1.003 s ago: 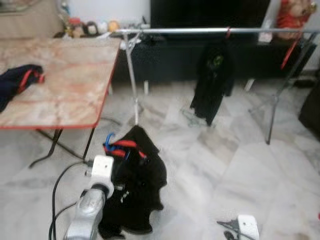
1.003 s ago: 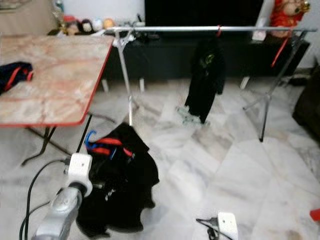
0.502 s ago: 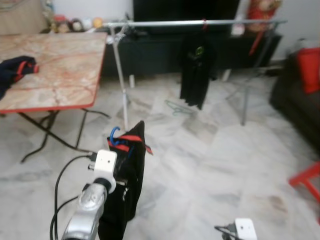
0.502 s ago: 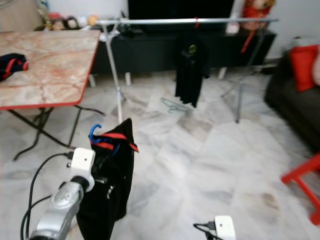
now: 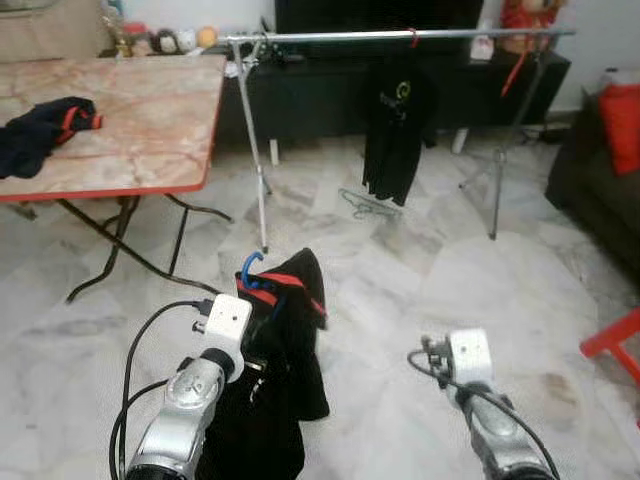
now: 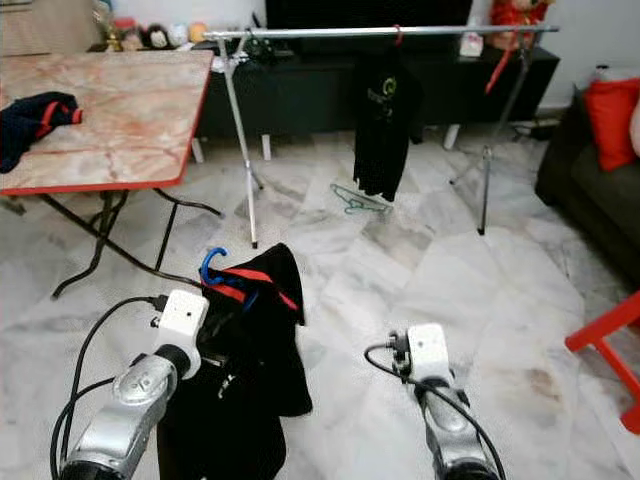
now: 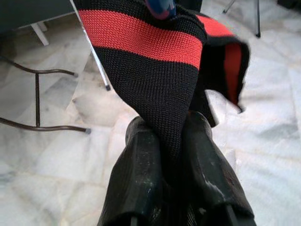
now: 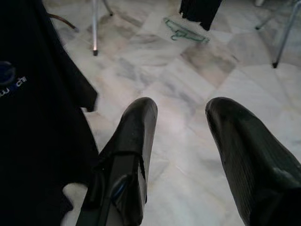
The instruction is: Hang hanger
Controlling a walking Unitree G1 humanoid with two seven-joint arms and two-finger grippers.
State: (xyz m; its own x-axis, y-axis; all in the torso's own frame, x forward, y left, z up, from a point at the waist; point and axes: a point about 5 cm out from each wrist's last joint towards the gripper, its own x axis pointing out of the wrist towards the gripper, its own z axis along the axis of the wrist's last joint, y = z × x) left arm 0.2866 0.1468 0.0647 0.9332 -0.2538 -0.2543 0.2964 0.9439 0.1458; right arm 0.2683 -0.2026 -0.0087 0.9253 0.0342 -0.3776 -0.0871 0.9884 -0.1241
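Black knit with red stripes fills the left gripper (image 7: 171, 155), whose fingers (image 7: 138, 165) are clamped on the cloth of a black garment (image 5: 275, 380); it hangs from a blue hanger (image 5: 250, 272) whose hook stands up just above and beyond the gripper. To its right the right gripper (image 8: 181, 141) is held forward with its fingers spread wide and nothing between them, over bare marble floor (image 5: 400, 290).

Beyond both grippers, well apart, stands the clothes rail (image 5: 400, 35), its near left pole (image 5: 252, 150) straight ahead of the left gripper. One black shirt (image 5: 395, 125) already hangs on the bar, and a spare green hanger (image 5: 365, 205) lies on the floor beneath it. Off to the left of the left gripper is the folding table (image 5: 130, 110), a dark garment (image 5: 45, 130) lying on it.

The hanger is picked up and carried but not yet hung; the approach, the lift to the bar and the hooking remain.

Against half a second ago, the right arm has come up into the head views, and the camera has turned slightly.
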